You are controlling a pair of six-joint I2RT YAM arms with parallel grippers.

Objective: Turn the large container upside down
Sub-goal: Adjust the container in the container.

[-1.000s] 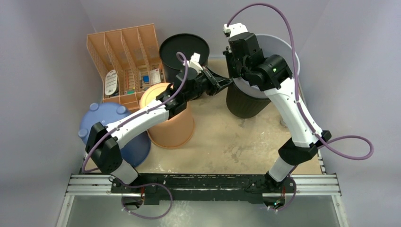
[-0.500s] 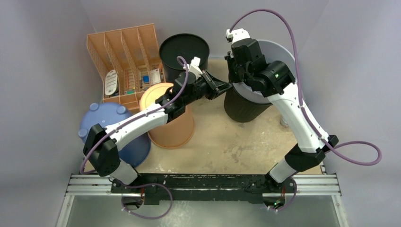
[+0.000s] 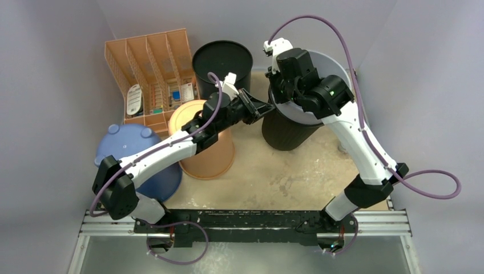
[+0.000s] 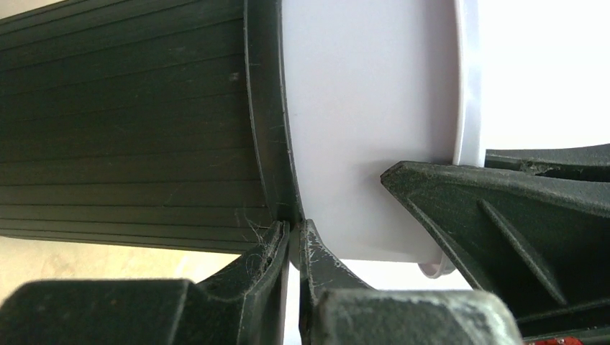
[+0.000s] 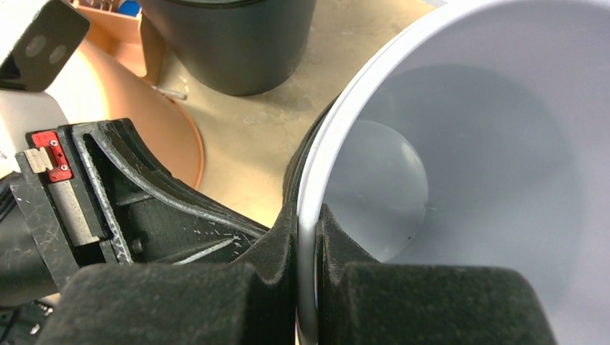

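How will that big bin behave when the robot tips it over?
Probably light: the bin looks empty and thin-walled, and rim pinches by the left tool and right tool hold it tilted. Its smooth white liner may slide out of the ribbed black shell.

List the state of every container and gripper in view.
large container, tilted, not yet inverted
left gripper, shut on its rim
right gripper, shut on its rim
black bucket, standing upright
orange bucket, apparently upside down
blue tub, apparently upside down
orange organizer, holding small items
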